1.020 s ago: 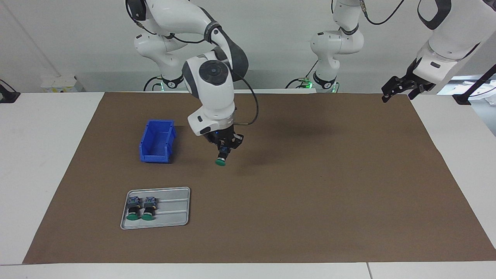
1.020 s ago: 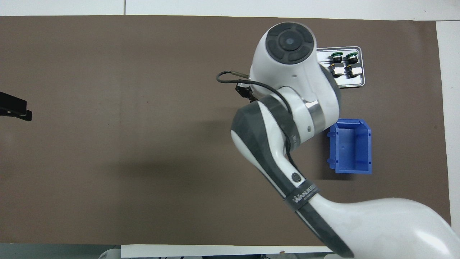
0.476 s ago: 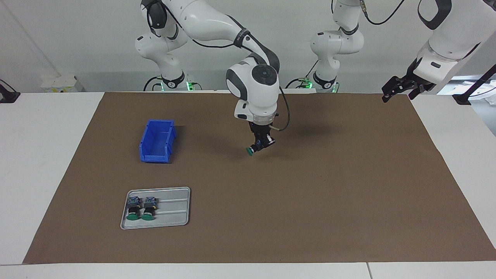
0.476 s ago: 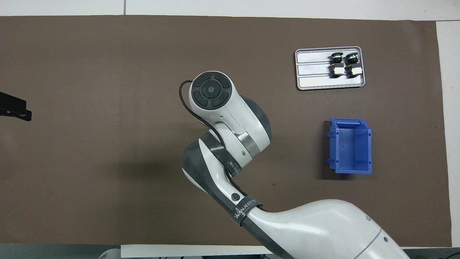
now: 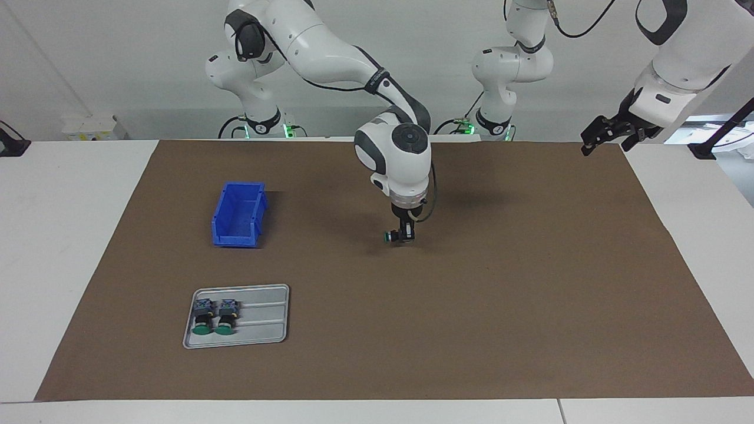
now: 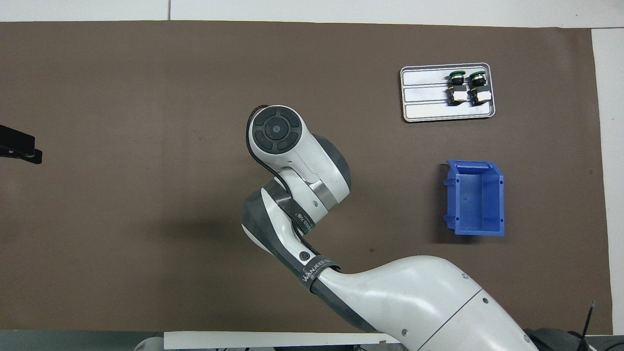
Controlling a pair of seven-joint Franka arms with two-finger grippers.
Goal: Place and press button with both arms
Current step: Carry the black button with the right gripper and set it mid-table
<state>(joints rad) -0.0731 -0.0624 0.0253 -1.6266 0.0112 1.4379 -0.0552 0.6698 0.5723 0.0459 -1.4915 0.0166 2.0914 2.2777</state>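
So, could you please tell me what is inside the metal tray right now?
Two green-capped buttons lie side by side at one end of the tray; its remaining grooves are bare. Nothing covers it in either view.

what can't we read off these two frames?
- Overhead view: right claw and its button hidden under the right arm's own wrist.
- Facing view: the button in the right claw is too small to tell whether it touches the mat.
- Left claw: fingers open in the facing view, but cut off by the overhead view's edge.
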